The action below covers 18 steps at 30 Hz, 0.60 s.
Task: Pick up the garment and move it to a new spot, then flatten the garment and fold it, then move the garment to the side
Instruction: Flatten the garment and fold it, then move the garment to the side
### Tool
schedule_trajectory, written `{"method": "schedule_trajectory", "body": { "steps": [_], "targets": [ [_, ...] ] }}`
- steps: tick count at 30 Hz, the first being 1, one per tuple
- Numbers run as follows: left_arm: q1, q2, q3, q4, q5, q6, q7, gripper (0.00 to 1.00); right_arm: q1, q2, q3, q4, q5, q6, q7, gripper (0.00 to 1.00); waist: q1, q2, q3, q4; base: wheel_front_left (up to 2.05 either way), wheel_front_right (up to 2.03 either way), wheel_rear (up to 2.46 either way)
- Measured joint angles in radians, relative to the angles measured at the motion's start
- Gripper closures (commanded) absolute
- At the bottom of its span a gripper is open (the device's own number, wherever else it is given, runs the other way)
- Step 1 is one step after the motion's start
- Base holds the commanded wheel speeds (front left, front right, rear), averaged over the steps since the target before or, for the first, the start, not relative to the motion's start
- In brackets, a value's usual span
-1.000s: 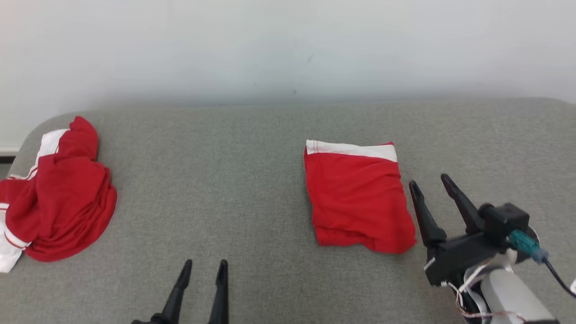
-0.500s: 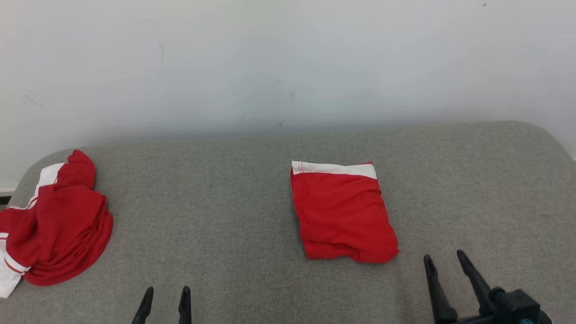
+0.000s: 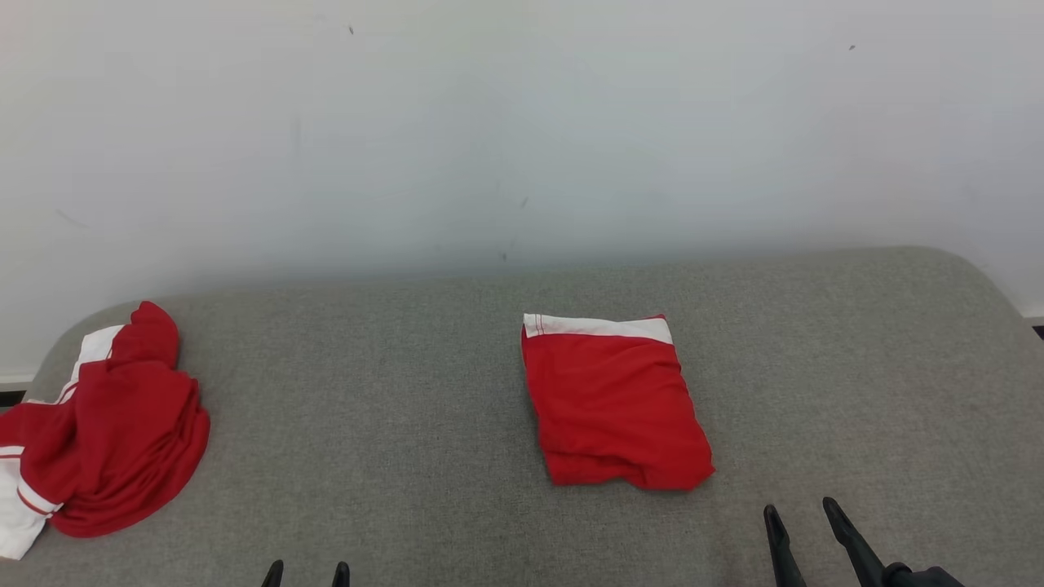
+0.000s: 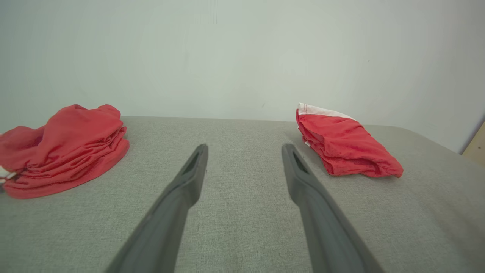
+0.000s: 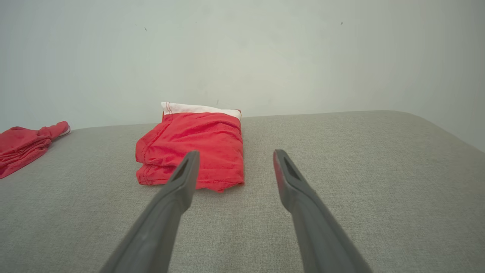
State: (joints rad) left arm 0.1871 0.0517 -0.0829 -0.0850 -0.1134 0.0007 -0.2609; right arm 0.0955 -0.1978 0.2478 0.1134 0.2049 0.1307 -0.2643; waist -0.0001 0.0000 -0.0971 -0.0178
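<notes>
The folded red garment (image 3: 613, 403), with a white band at its far edge, lies flat on the grey cushion (image 3: 367, 424), a little right of centre. It sits at about 10 o'clock from the right gripper (image 3: 799, 507), apart from its fingers, and at about 2 o'clock from the left gripper (image 3: 307, 567). Both grippers are spread wide and empty, low at the near edge. A crumpled red-and-white heap (image 3: 106, 432) rests at the left gripper's 10 o'clock, at the cushion's left end.
</notes>
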Motion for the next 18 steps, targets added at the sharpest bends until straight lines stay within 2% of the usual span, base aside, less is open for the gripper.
{"method": "schedule_trajectory", "body": {
  "steps": [14, 18],
  "targets": [
    [0.01, -0.001, -0.005, 0.025, -0.002, 0.018, 0.0, 0.0, 0.016, 0.012, 0.009, 0.007, 0.008, 0.0, 0.0, 0.0, 0.0001, 0.0, -0.002, 0.016, 0.0, 0.0, 0.0],
    [0.008, -0.001, -0.008, 0.026, -0.002, 0.017, 0.0, 0.0, 0.01, 0.009, 0.031, 0.027, 0.046, 0.0, 0.0, 0.0, 0.0001, 0.0, 0.009, 0.021, 0.0, 0.0, 0.0]
  ]
}}
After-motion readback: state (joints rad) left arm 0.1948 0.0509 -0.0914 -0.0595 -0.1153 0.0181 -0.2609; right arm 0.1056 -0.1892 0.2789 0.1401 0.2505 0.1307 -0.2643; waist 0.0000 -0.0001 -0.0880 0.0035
